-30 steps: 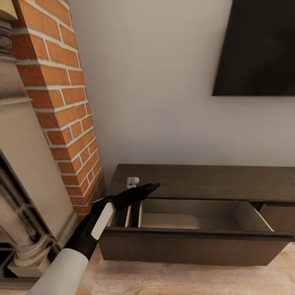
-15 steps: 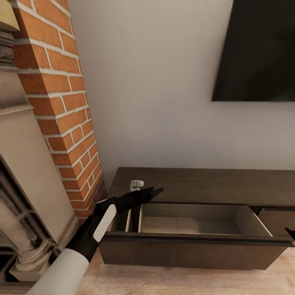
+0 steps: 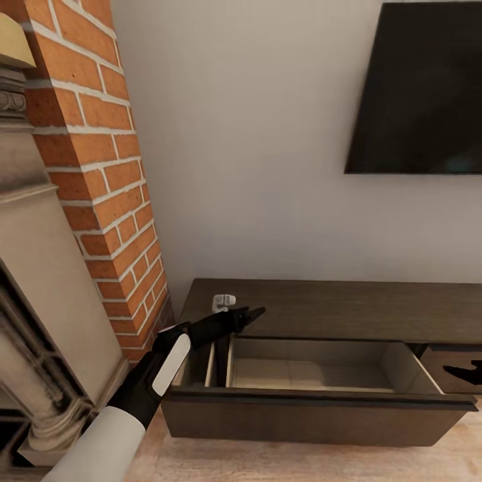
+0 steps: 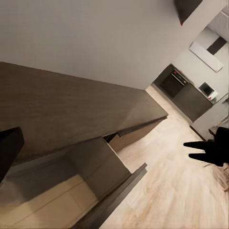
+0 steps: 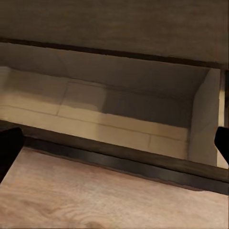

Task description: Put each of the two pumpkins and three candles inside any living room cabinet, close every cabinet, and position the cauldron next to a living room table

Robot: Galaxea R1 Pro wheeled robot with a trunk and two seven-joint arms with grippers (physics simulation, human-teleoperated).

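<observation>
The long dark-brown cabinet (image 3: 348, 309) stands against the wall with one wide drawer (image 3: 314, 410) pulled out. The drawer's pale inside (image 5: 109, 124) holds nothing. My left gripper (image 3: 253, 312) hovers open over the drawer's left end, level with the cabinet top and with nothing between its fingers. The small pale thing just behind it is part of my left gripper's wrist. My right gripper (image 3: 471, 369) stands open at the drawer's right end, facing into the drawer. No pumpkin, candle or cauldron can be made out.
A red brick column (image 3: 100, 174) and a stone fireplace surround (image 3: 40, 281) stand close on the left. A dark TV (image 3: 422, 87) hangs above the cabinet. Wooden floor (image 5: 95, 195) lies in front of the drawer. Grey kitchen units (image 4: 183, 93) are far off.
The whole view has shifted, so the camera moved. My right gripper's fingertips have come into the head view at the right edge. The left gripper stays over the drawer's left end.
</observation>
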